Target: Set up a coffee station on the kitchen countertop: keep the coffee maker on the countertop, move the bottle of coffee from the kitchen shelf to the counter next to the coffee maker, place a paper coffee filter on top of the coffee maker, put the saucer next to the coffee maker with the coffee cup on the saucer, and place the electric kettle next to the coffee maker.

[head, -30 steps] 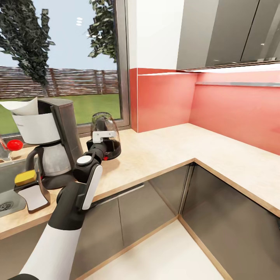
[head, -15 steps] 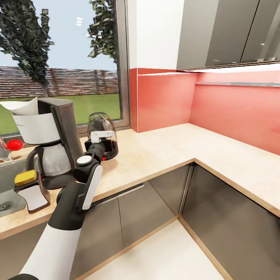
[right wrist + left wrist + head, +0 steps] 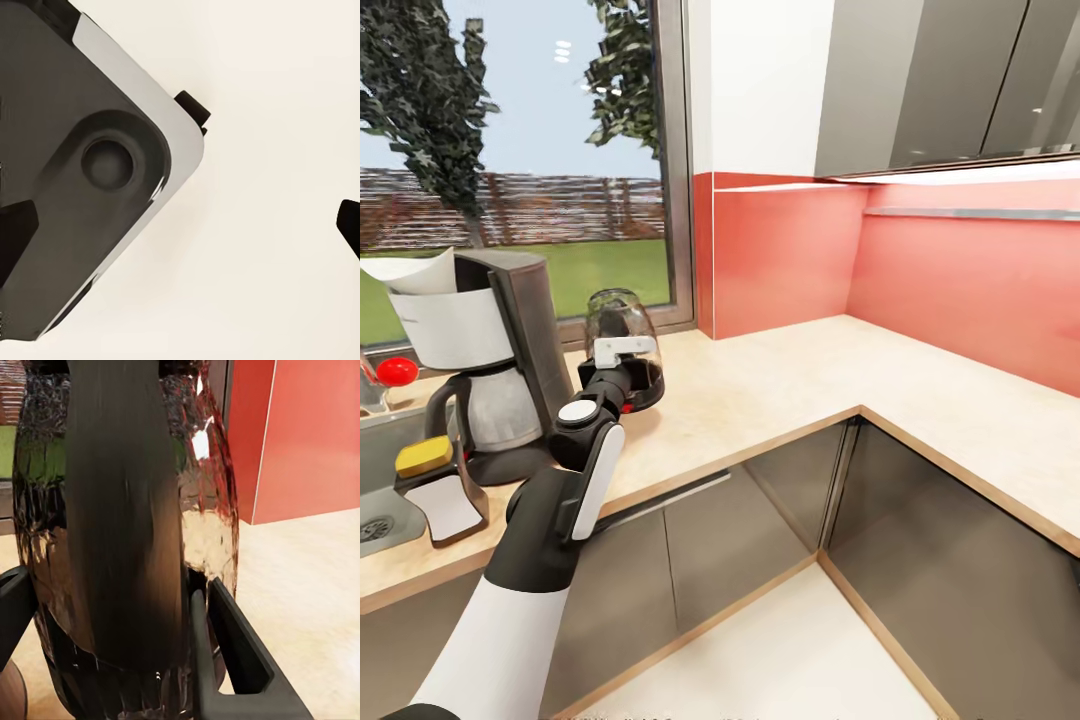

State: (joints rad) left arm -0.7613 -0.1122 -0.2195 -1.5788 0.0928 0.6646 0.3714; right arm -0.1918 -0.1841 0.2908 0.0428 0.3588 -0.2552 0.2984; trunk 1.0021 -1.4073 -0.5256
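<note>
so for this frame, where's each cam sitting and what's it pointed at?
Head: high on the robot, looking down over the countertop corner at the coffee maker; left arm and left hand show.
Left wrist: by the hand, fingers flanking the electric kettle.
Right wrist: aimed down at pale floor and the robot's own body; fingertips apart.
Shared: head and left wrist both see the kettle.

Left arm reaching forward, left tool (image 3: 112,607) fingers spread, right tool (image 3: 180,225) fingers wide apart
</note>
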